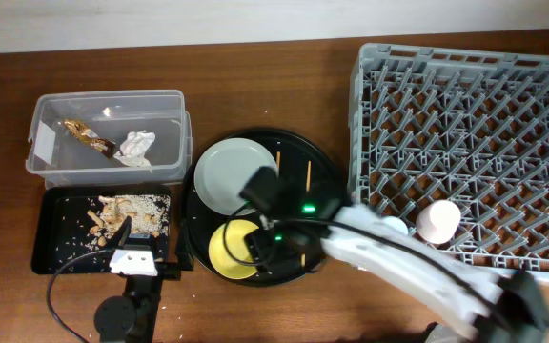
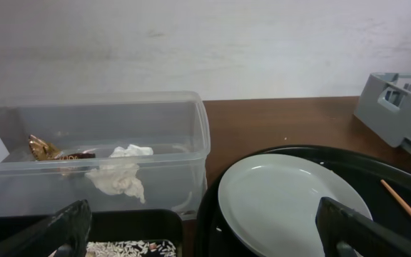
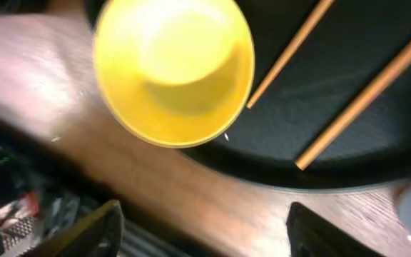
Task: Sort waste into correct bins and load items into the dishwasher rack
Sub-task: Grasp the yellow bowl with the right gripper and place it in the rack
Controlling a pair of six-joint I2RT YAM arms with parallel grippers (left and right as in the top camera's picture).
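The crumpled tissue (image 1: pixel 136 148) and gold-brown wrapper (image 1: pixel 89 136) lie in the clear tub (image 1: pixel 46 124); both also show in the left wrist view, tissue (image 2: pixel 123 171) and wrapper (image 2: pixel 45 148). Food scraps (image 1: pixel 127 214) lie in the black rectangular tray (image 1: pixel 50 238). The grey-green plate (image 1: pixel 232 171), yellow bowl (image 1: pixel 232 250) and two chopsticks (image 1: pixel 308 176) sit on the round black tray (image 1: pixel 327 157). The pink cup (image 1: pixel 438 221) stands in the rack (image 1: pixel 465 95). My right gripper (image 1: pixel 260 250) is open and empty over the bowl (image 3: pixel 173 68). My left gripper (image 1: pixel 133 250) is open and empty by the rectangular tray's front edge.
A pale bluish cup (image 1: pixel 394 227) shows in the rack beside my right arm, partly hidden. In the left wrist view the plate (image 2: pixel 291 203) lies ahead on the right and a rack corner (image 2: pixel 398 107) at far right. Bare wooden table (image 1: pixel 255 67) lies behind the trays.
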